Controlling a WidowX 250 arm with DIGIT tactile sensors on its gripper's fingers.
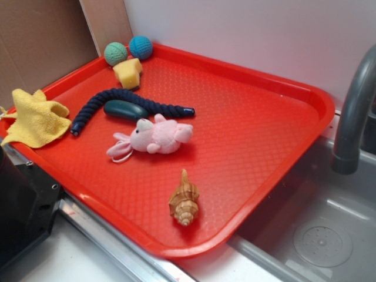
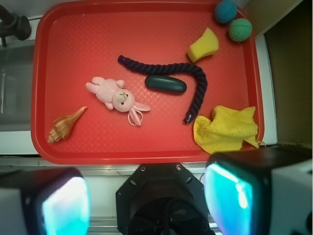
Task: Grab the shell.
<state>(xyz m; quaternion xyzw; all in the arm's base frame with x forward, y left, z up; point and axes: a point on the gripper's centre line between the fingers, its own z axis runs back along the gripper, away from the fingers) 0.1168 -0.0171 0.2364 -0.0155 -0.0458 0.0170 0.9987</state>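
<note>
My gripper hangs spread wide, nothing between the fingers, off the red tray's near edge. The shell lies alone in the tray's near corner on the sink side. The pink plush sits just beside it, then the dark rope and yellow cloth. I look straight down from high up.

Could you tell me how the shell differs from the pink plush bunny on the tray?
The shell is tan with brown stripes, ridged and tapering to a point; the pink plush bunny is soft, rounded and pale pink. The shell is the smaller. It lies near the red tray's front rim, while the bunny lies mid-tray beside the dark rope. Both rest untouched, lying flat.
</note>
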